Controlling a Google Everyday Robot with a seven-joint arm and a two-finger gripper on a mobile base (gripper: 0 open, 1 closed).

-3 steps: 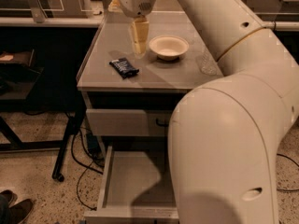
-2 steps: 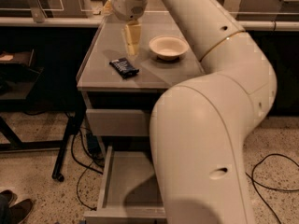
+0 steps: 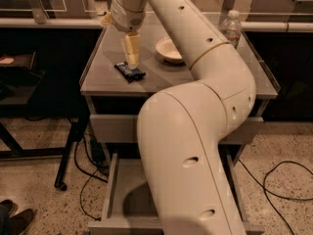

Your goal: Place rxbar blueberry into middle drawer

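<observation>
Dark-wrapped rxbar blueberry (image 3: 130,72) lies flat on countertop (image 3: 104,76) beneath hand (image 3: 131,63).

A cream gripper (image 3: 132,63) is seen over the navy, white-printed bar (image 3: 123,69) near the grey table's (image 3: 100,80) left edge; the drawer (image 3: 120,192) is grey.
</observation>
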